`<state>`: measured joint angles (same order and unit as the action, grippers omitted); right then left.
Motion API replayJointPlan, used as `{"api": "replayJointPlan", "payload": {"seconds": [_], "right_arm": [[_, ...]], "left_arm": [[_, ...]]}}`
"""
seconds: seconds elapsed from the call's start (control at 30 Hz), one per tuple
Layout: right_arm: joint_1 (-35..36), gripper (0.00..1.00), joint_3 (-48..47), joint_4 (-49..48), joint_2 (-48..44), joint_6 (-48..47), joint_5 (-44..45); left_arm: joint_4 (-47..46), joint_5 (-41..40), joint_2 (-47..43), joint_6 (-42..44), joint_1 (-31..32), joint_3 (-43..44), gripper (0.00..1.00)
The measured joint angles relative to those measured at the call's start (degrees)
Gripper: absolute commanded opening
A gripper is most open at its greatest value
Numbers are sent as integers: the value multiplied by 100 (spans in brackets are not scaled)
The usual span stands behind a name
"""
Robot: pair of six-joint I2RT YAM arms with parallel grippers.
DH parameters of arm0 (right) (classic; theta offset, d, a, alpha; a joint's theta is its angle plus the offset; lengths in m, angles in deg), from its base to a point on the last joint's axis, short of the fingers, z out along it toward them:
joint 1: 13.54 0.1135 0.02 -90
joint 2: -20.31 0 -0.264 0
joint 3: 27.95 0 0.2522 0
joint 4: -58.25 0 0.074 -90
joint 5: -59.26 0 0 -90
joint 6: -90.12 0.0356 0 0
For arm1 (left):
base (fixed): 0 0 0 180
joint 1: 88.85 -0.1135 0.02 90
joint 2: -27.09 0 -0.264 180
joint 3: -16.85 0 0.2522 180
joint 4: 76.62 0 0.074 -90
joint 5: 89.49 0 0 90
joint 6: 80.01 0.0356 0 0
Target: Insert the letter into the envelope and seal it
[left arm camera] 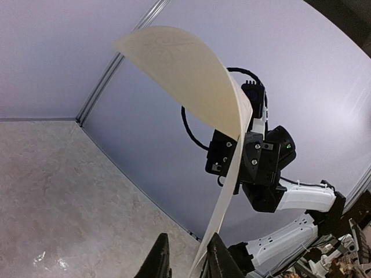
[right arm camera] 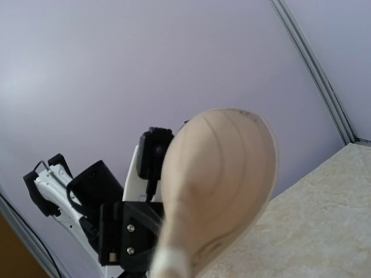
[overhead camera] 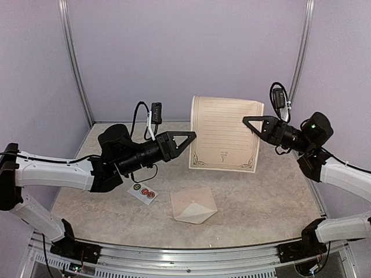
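Note:
The letter (overhead camera: 226,133), a cream sheet with a dark ornamental border, hangs upright above the back of the table, printed side toward the top camera. My right gripper (overhead camera: 246,120) is shut on its right edge near the top. From the right wrist the sheet (right arm camera: 226,174) bulges close in front of the lens and hides the fingers. My left gripper (overhead camera: 193,135) is at the sheet's left edge. In the left wrist view the curved sheet (left arm camera: 191,75) runs down between the fingers (left arm camera: 163,255) of my left gripper (left arm camera: 187,237), against the right one, with a gap on the left. The envelope (overhead camera: 193,205) lies on the table at front centre.
A small white strip of round stickers (overhead camera: 142,193) lies left of the envelope. Lilac walls with metal corner posts (overhead camera: 73,63) close in the back and sides. The opposite arm shows behind the sheet in each wrist view.

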<state>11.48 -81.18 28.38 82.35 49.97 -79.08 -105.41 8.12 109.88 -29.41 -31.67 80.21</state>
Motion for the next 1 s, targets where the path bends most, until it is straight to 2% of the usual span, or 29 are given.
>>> {"api": "replayJointPlan", "payload": {"seconds": [0.1, 0.17, 0.2, 0.27, 0.33, 0.37, 0.43, 0.6, 0.7, 0.97, 1.0], "right_arm": [[0, 1, 0, -63, 76, 61, 57], [0, 5, 2, -79, 142, 79, 68], [0, 13, 4, -81, 166, 81, 72], [0, 40, 15, -68, 181, 55, 103], [0, 75, 26, -4, 179, 7, 155], [0, 86, 33, 44, 175, -9, 184], [0, 98, 44, 175, 166, -114, 275], [0, 100, 48, 420, 184, -240, 258], [0, 96, 48, 448, 249, -247, -2], [0, 72, -7, 584, 267, -463, -592], [0, 66, -24, 625, 256, -518, -608]], "left_arm": [[-31, 28, 0, 11, 9, 0, 2], [-28, 72, 0, 37, 13, 0, 0], [-26, 101, 0, 42, 13, 0, 0], [-22, 116, 0, 92, 13, 0, 0], [2, 114, -13, 168, 13, -9, 0], [26, 109, -42, 219, 13, -26, 0], [79, 109, -166, 345, 13, -136, 0], [533, 208, -516, 800, 13, -133, 0], [1045, 343, -612, 1139, 13, 76, 0], [2479, 874, -647, 1840, -26, 577, 0], [2638, 907, -647, 1912, -28, 616, 0]]}}
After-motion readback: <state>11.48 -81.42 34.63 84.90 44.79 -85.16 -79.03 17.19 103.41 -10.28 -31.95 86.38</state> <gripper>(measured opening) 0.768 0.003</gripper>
